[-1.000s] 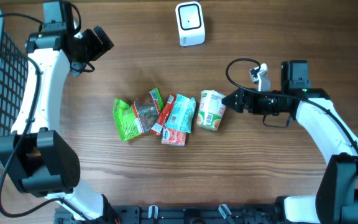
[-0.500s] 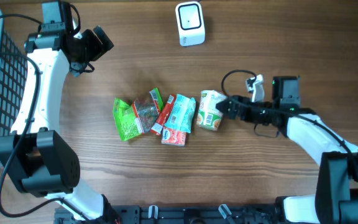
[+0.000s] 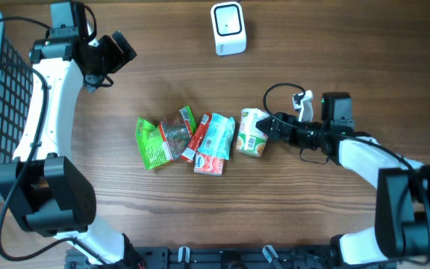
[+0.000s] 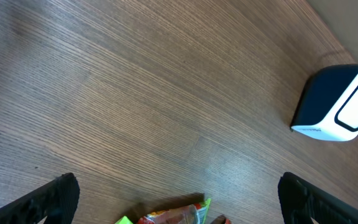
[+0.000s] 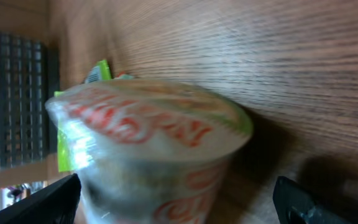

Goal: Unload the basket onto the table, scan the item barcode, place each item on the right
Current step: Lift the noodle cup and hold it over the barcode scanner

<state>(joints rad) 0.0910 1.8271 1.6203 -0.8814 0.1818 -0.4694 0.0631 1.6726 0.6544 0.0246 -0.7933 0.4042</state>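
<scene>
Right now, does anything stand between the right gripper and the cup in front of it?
Nothing visible does. The open right gripper is right at the cup, which lies on its side; the packets lie on its far side.

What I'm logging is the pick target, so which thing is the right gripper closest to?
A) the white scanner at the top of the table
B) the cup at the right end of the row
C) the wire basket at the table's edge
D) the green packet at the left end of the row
B: in the overhead view the right gripper sits, jaws open, right beside the cup, and the cup fills the right wrist view.
</scene>
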